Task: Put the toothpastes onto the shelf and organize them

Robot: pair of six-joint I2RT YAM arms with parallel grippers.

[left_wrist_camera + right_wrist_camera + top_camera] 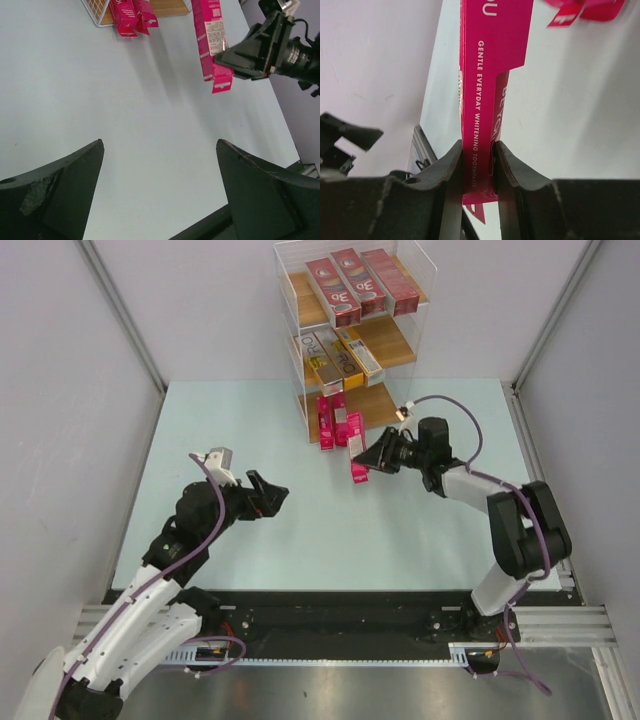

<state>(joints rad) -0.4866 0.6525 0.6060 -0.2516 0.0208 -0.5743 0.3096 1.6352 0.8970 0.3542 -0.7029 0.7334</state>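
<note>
The shelf (400, 345) stands at the back middle. Its top board holds three dark red cartons (360, 282), its middle board orange and silver cartons (335, 357). Two pink cartons (331, 420) lie on its bottom board, sticking out over the front. My right gripper (364, 460) is shut on a third pink carton (357, 445), just right of those two and in front of the bottom board. In the right wrist view the fingers (451, 165) clamp the carton (485, 75). It also shows in the left wrist view (209, 35). My left gripper (278, 496) is open and empty over the table.
The pale green table (300, 530) is walled by grey panels on the left, right and back. A black rail (340, 610) runs along the near edge by the arm bases. A purple cable (460, 415) loops above the right wrist.
</note>
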